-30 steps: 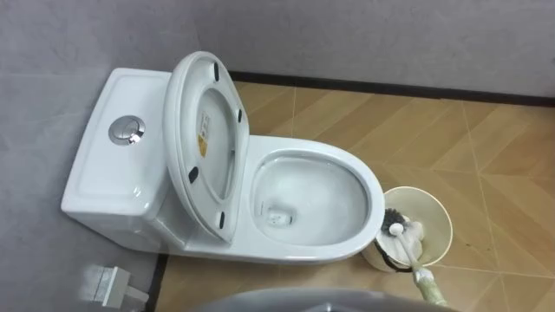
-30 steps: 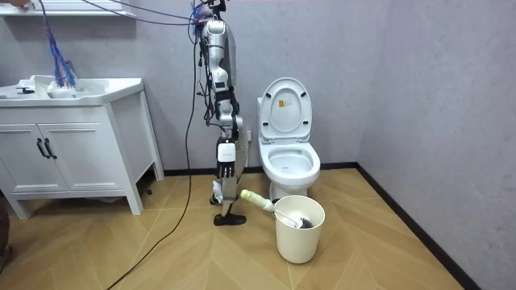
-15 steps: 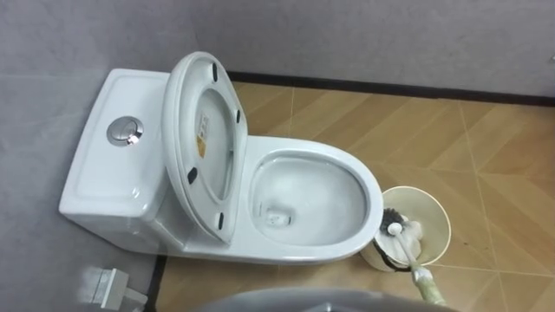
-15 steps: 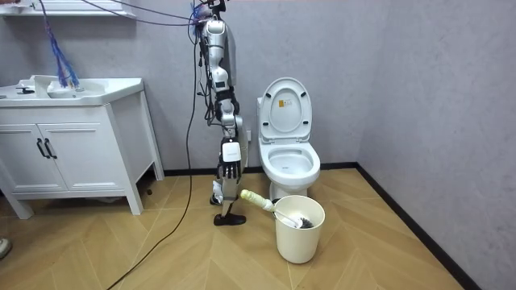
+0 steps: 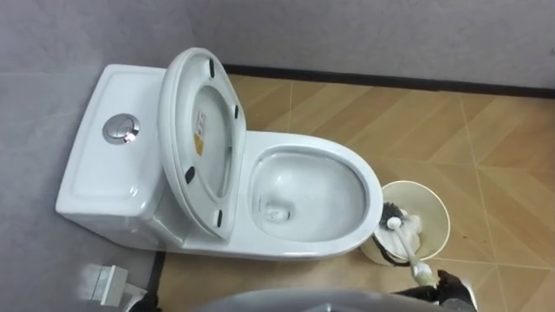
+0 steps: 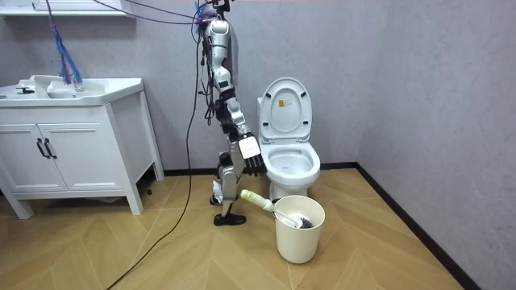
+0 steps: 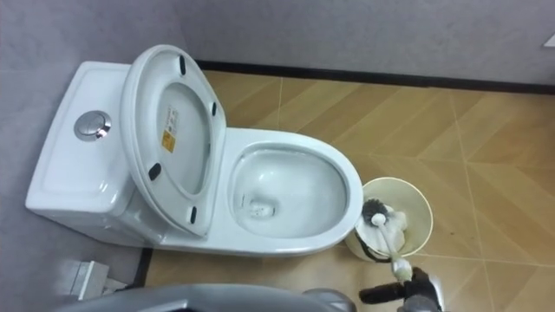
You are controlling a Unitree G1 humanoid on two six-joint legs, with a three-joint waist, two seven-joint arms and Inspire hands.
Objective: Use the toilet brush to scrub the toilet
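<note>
Item: toilet brush (image 5: 407,249), not yet taken up. Its dark head stands in the cream bucket (image 5: 431,201) and its pale handle leans out over the rim toward the robot. The bucket sits on the wood-pattern floor, just beside the front of the toilet bowl (image 5: 371,192). Seat and lid (image 5: 204,139) are raised against the cistern (image 5: 91,173), and the bowl is open for brushing. Right hand (image 7: 414,293): low at the eye view's lower right, near the handle's end. Its fingers look loose and uncurled and it holds nothing. The room view places it in front of the body, above the handle and clear of it. Step in hand, as judged: the reach for the brush, with no brushing begun. The next move calls for lowering the hand to the slanted handle, closing round it, and lifting the head clear of the bucket rim. Change from half a second ago: that hand hung straight down beside the leg and has since swung up and forward. Brush, bucket and toilet are unmoved, and the slight shift of the eye view is the camera's own.
</note>
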